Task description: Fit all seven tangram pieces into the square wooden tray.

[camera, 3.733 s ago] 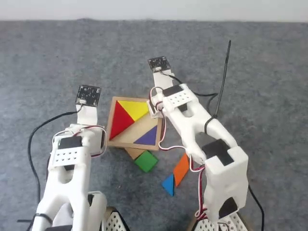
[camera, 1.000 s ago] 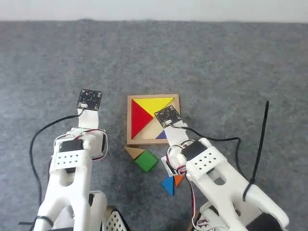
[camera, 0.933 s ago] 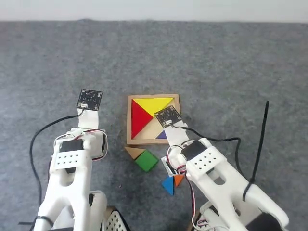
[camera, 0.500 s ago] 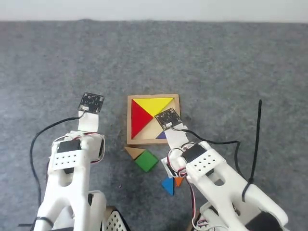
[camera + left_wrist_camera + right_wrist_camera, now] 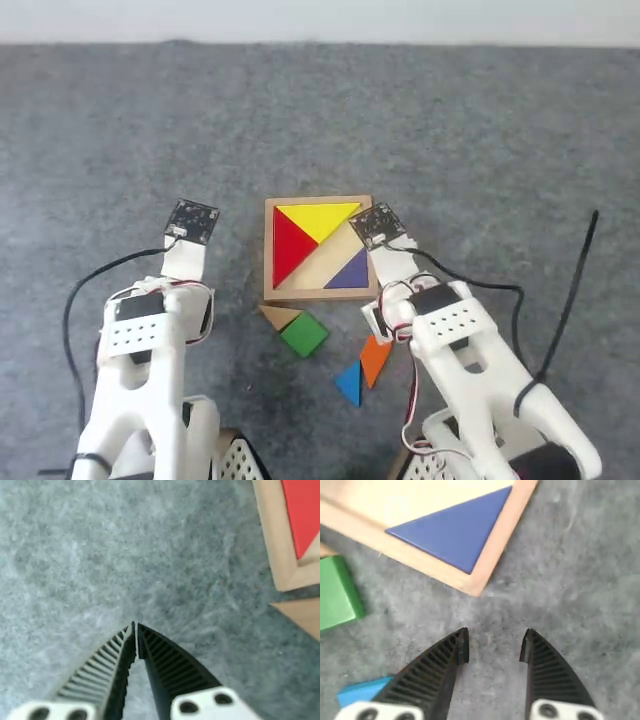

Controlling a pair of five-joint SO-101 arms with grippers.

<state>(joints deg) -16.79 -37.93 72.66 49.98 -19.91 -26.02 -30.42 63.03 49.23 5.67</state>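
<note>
The square wooden tray (image 5: 268, 250) holds a yellow triangle (image 5: 318, 219), a red triangle (image 5: 289, 248) and a purple-blue triangle (image 5: 351, 271); the rest of its floor is bare wood. In front of it on the carpet lie a tan triangle (image 5: 279, 316), a green square (image 5: 303, 335), an orange parallelogram (image 5: 376, 359) and a blue triangle (image 5: 349, 382). My right gripper (image 5: 493, 645) is open over bare carpet just off the tray's near right corner (image 5: 479, 586), with nothing between its fingers. My left gripper (image 5: 135, 626) is shut and empty over carpet left of the tray (image 5: 277, 555).
Grey carpet covers the whole table. A black cable (image 5: 570, 300) rises beside the right arm. The green square (image 5: 335, 592) and blue triangle (image 5: 360, 695) lie off to one side of the right gripper. The tan triangle (image 5: 300, 622) lies close to the left gripper.
The tray, tilted 3.7 s ago, now lies square and farther right. Over the last second my right arm swung right, uncovering the purple-blue triangle and the orange piece. My left arm edged slightly back.
</note>
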